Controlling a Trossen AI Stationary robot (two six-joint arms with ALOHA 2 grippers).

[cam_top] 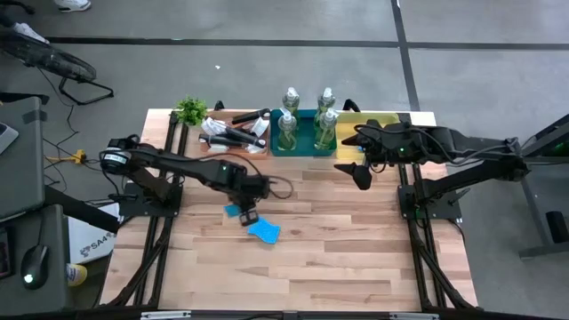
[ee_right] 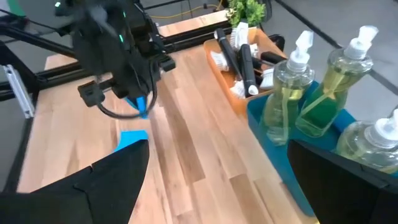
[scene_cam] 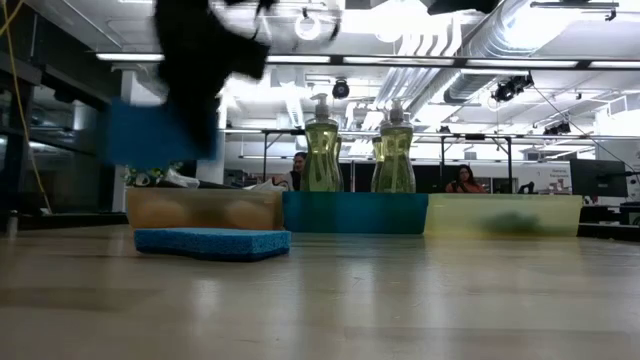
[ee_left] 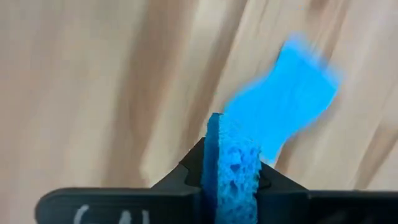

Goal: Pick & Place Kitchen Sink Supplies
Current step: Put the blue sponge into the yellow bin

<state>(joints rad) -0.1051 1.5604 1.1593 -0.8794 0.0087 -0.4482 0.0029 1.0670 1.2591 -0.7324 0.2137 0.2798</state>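
My left gripper [cam_top: 245,212] hangs over the middle of the table, shut on a bright blue sponge [ee_left: 231,167]. A second blue sponge [cam_top: 264,232] lies flat on the wood just nearer than it, also visible in the low view [scene_cam: 212,242]. Clear bottles of yellow-green liquid [cam_top: 305,124] stand in a blue tray [cam_top: 300,148] at the far edge. Black brushes with white heads [cam_top: 233,132] lie in a brown tray [cam_top: 229,148] left of it. My right gripper [cam_top: 360,172] is open, holds nothing and hovers near the yellow tray [cam_top: 366,124]. My left gripper pinches the blue sponge between its two fingers [ee_left: 186,165], one on each broad face [ee_left: 214,155], so the sponge stands on edge. The fingers come from above, pointing down. The sponge [scene_cam: 150,132] is lifted clear of the table.
A small green potted plant [cam_top: 189,110] stands at the far left corner beside the brown tray. The nearest strip of the wooden table [cam_top: 293,276] is bare. People sit in the room behind the trays [scene_cam: 465,178].
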